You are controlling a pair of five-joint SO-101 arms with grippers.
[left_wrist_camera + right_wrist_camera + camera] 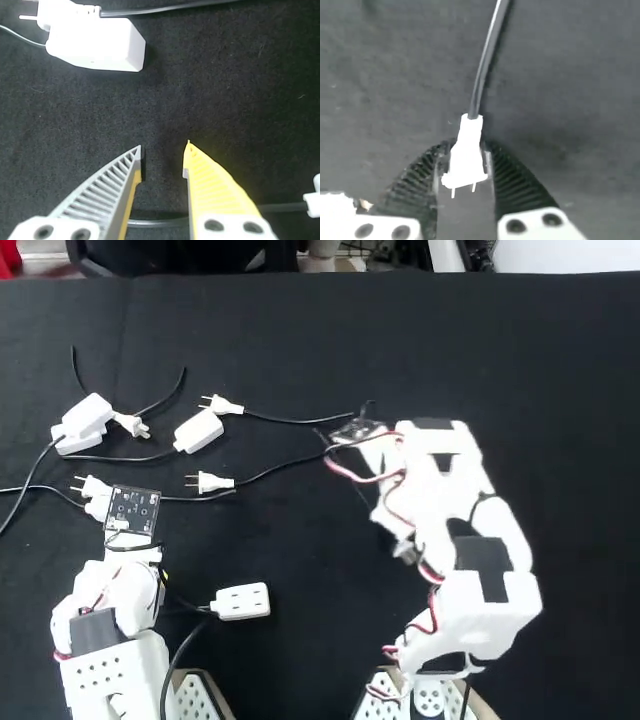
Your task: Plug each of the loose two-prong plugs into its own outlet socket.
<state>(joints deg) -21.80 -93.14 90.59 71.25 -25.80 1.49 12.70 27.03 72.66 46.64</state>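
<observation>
Pinching the two-prong plug (466,165) by its flat sides, the right gripper (465,150) holds what seems light, hard and slippery (its cord (485,65) may tug); the left gripper (162,150) stands spread.

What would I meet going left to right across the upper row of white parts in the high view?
In order: far-left white block → small loose plug → second white block → right gripper, which its wrist view shows shut on a held plug.
</observation>
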